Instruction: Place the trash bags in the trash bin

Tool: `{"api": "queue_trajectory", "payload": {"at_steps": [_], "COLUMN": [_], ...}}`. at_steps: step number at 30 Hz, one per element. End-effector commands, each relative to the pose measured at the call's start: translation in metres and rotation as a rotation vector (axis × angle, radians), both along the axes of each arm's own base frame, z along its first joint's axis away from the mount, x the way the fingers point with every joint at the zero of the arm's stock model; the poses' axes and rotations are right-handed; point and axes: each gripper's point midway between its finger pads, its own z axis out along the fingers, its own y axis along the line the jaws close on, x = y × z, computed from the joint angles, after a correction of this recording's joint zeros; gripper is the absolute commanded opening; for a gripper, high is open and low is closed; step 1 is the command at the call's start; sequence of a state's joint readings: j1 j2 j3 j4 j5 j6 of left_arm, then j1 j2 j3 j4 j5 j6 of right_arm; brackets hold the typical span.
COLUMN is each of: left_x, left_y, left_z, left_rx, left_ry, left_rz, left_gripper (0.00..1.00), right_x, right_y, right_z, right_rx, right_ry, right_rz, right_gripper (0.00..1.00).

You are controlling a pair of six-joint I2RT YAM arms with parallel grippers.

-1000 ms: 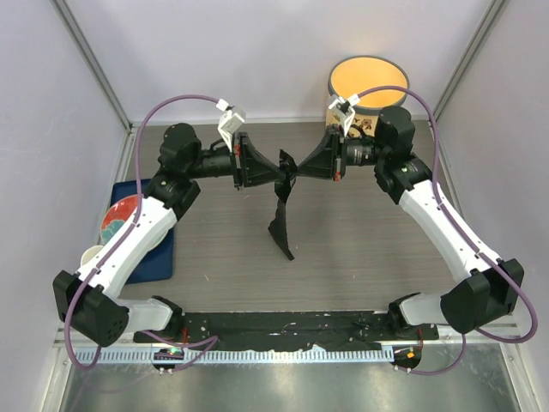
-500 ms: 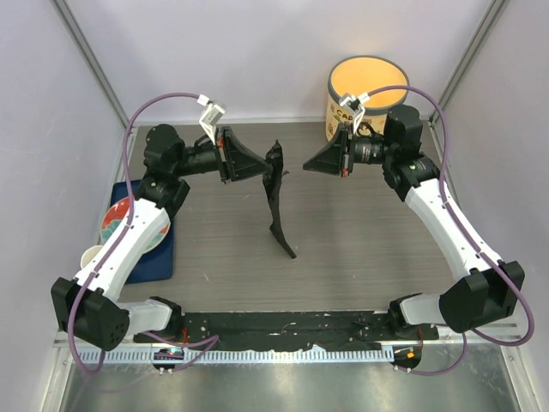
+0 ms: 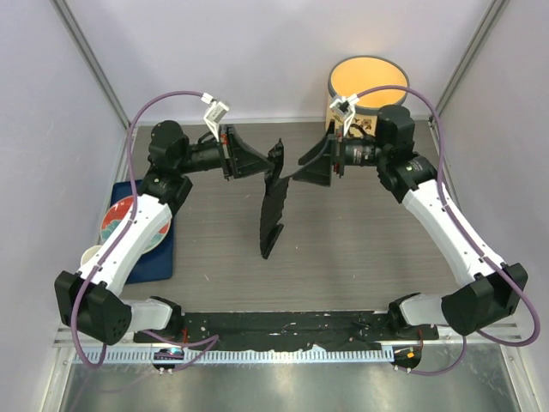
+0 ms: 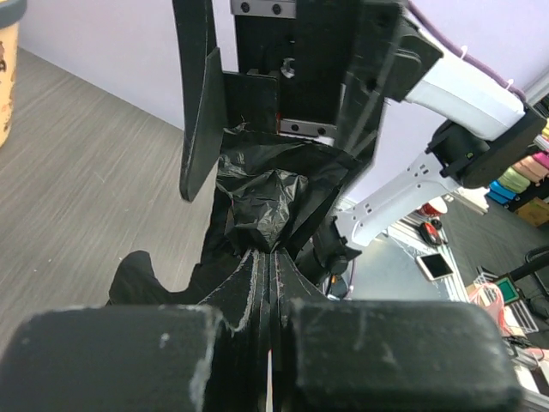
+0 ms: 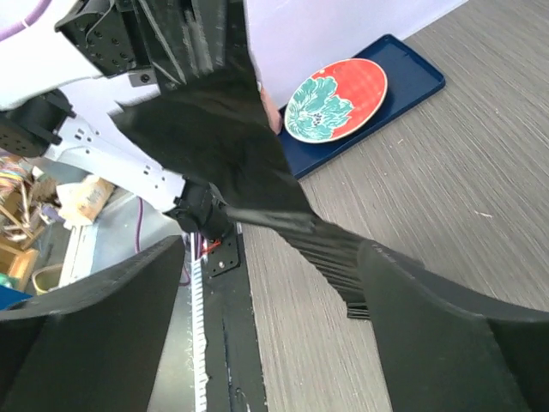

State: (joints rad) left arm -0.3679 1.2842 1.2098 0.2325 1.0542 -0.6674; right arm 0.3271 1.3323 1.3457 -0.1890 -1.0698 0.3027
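Left pincer clamped on trash bag; right pincer wide around bag top. We flag risk: right nips both layers, bag never opens, misses trash bin far right.

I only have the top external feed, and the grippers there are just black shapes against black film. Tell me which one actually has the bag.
Observer: The left wrist view shows the left gripper shut, with the trash bag pinched flat between its jaws.
Operator: Report the right one.
Observer: In the right wrist view the right gripper has its jaws wide apart. The film crosses the gap between them but is not clamped.
Operator: Describe the film past the left pinch.
Observer: In the left wrist view it bunches into a crumpled knot just beyond the left jaws, and that knot sits between the right gripper's open jaws.
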Motion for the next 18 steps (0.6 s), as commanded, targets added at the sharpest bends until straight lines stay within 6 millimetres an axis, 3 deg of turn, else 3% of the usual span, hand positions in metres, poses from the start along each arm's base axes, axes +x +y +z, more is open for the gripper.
{"api": "queue_trajectory", "payload": {"at_steps": [1,5,9,10,11,13,14,16,17,18], "left_x": [-0.001,-0.005,-0.008,-0.009,-0.010,-0.012,-0.010,-0.010,-0.008,-0.007], "left_y": [-0.009,-0.014,-0.017,-0.017,-0.017,-0.015,-0.012,-0.007,-0.003,-0.001], "left_z": [0.017,0.019,0.021,0.021,0.022,0.024,0.021,0.021,0.020,0.020], "left_rx": [-0.016,-0.022,-0.026,-0.026,-0.028,-0.028,-0.025,-0.027,-0.024,-0.023], "left_ry": [-0.062,-0.075,-0.080,-0.081,-0.081,-0.081,-0.067,-0.068,-0.067,-0.071], "left_rz": [-0.003,-0.021,-0.027,-0.030,-0.030,-0.026,-0.016,-0.005,0.006,0.011], "left_gripper": [0.00,0.00,0.00,0.00,0.00,0.00,0.00,0.00,0.00,0.00], "right_x": [-0.003,-0.012,-0.004,0.001,0.003,0.004,0.003,0.000,-0.004,-0.004], "right_y": [0.020,0.036,0.047,0.049,0.048,0.046,0.043,0.035,0.031,0.029], "right_z": [0.033,0.029,0.025,0.021,0.021,0.017,0.015,0.014,0.012,0.011], "right_rx": [-0.003,-0.005,-0.035,-0.049,-0.059,-0.087,-0.106,-0.115,-0.126,-0.130], "right_ry": [-0.126,-0.136,-0.160,-0.167,-0.173,-0.193,-0.209,-0.225,-0.230,-0.229], "right_rz": [-0.062,-0.027,-0.046,-0.052,-0.058,-0.056,-0.058,-0.052,-0.052,-0.054], "right_gripper": [0.92,0.94,0.93,0.89,0.66,0.43,0.34,0.27,0.07,0.02]}}
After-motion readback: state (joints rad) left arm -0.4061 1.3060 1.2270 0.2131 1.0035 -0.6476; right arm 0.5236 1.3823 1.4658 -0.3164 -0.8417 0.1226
